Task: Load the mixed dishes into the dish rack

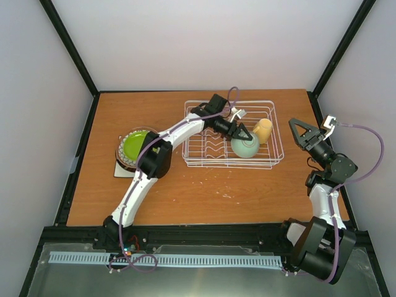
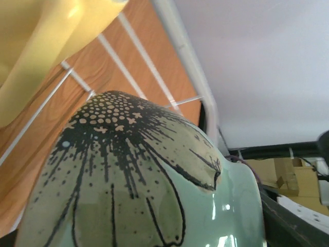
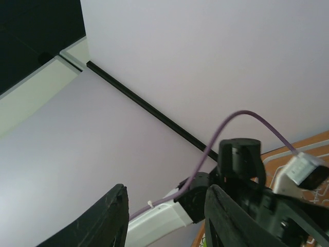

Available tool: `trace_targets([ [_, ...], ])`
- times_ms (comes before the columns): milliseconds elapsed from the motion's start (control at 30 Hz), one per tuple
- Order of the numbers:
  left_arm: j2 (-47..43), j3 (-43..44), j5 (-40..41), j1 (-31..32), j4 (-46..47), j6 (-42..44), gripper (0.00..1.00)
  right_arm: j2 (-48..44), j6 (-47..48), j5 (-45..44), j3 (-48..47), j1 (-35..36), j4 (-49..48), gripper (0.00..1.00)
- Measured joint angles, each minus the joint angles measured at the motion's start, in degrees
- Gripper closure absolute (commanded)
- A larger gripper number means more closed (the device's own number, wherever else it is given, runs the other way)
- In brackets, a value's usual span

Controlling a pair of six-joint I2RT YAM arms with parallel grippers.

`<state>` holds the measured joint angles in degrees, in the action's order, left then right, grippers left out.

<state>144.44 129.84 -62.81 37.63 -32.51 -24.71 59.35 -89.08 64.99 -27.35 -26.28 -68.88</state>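
The mint-green bowl (image 1: 245,147) with a black flower pattern is held tilted over the white wire dish rack (image 1: 198,162), next to the yellow mug (image 1: 263,130). My left gripper (image 1: 242,132) holds the bowl over the rack, jaws closed on it. In the left wrist view the bowl (image 2: 154,180) fills the frame, the mug (image 2: 41,46) is at upper left, and one dark finger (image 2: 288,221) shows beside the bowl's edge. My right gripper (image 1: 296,133) (image 3: 167,193) hangs open and empty, raised to the right of the rack. A lime-green plate (image 1: 136,143) tops a stack at the left.
The stack holds a brown patterned plate (image 1: 122,158) on a white square plate (image 1: 119,171). Wavy dividers (image 1: 213,145) fill the rack's left half. Black frame posts and pale walls enclose the wooden table (image 1: 204,192). My left arm (image 1: 154,158) crosses between the stack and the rack.
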Motion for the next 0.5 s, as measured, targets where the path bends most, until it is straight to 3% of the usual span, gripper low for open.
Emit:
trace_targets([
  [367,2.84,0.96,7.30,2.84,-8.07,7.28,0.99,1.11,-1.05,0.02,0.00,-0.04,-1.64,0.58],
  [500,2.86,1.01,8.61,3.50,-9.22,8.46,0.87,1.18,-1.36,0.04,0.00,-0.04,-1.86,0.58],
])
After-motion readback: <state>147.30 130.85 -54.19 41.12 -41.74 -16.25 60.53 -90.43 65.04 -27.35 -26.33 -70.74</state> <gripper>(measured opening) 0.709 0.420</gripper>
